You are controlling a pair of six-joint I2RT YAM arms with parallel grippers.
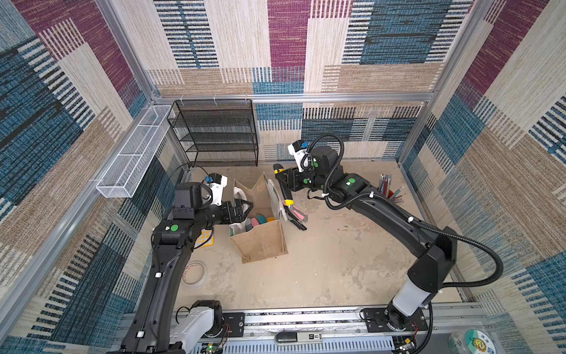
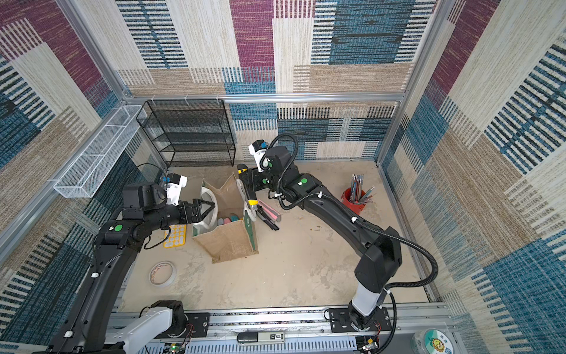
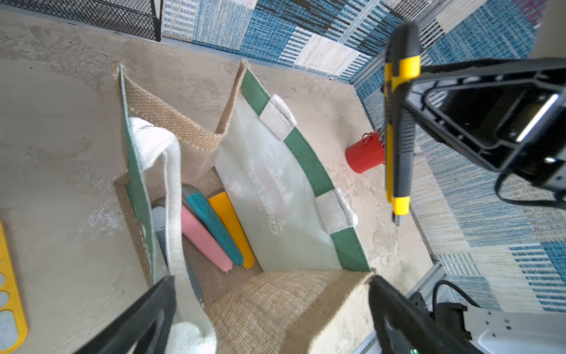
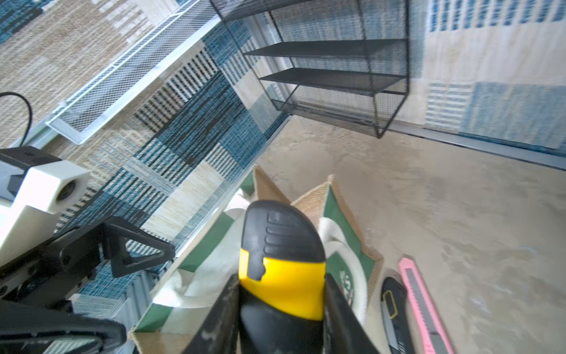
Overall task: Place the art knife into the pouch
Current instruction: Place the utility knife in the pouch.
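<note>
Black-and-yellow art knife (image 3: 401,138) hangs clamped in the right gripper (image 4: 281,306) beside the pouch (image 1: 260,242) rim, while the left gripper (image 1: 246,207) gapes wide, empty.

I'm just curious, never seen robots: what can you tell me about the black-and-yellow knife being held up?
The art knife is a slim black cutter with yellow bands near both ends, a ribbed, rubbery-looking grip and a small metal tip. The right gripper is shut on its sides, holding it nearly upright, tip down, in the air by the green wall of the pouch. It is not inside yet.
</note>
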